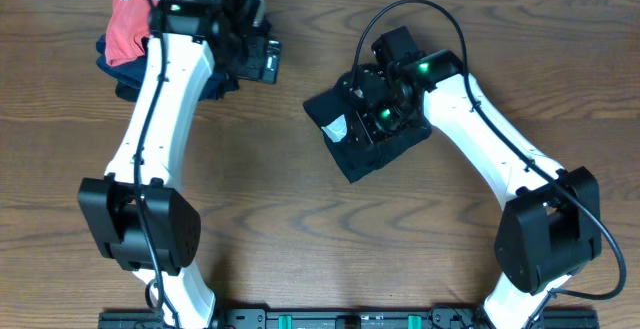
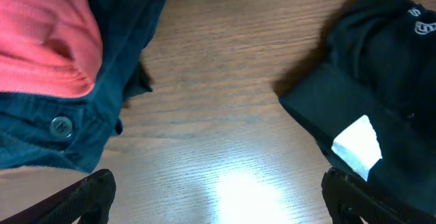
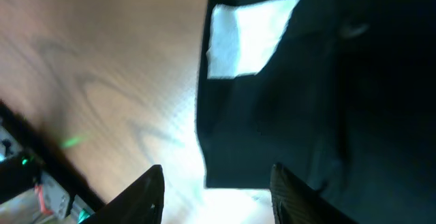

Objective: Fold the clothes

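Spreading wide, the left fingers (image 2: 88, 197) hold nothing and hover over the bare wooden table (image 1: 300, 229). The right fingers (image 3: 146, 197) are parted about halfway and grip nothing. An edge and a corner of the black shirt (image 1: 355, 159) lie below the gap between them; whether they touch the cloth cannot be told. The shirt is a compact, roughly square folded bundle turned diagonally to the table edges, so no clear long axis shows. Its white label (image 3: 245, 37) lies ahead of the right fingers, on the side facing the left fingers, with a small white logo (image 2: 422, 23) beyond. Ahead and left of the left fingers, a red shirt (image 2: 41, 40) sits piled on a navy garment (image 2: 102, 115) with a button (image 2: 61, 125), well apart from the black shirt.
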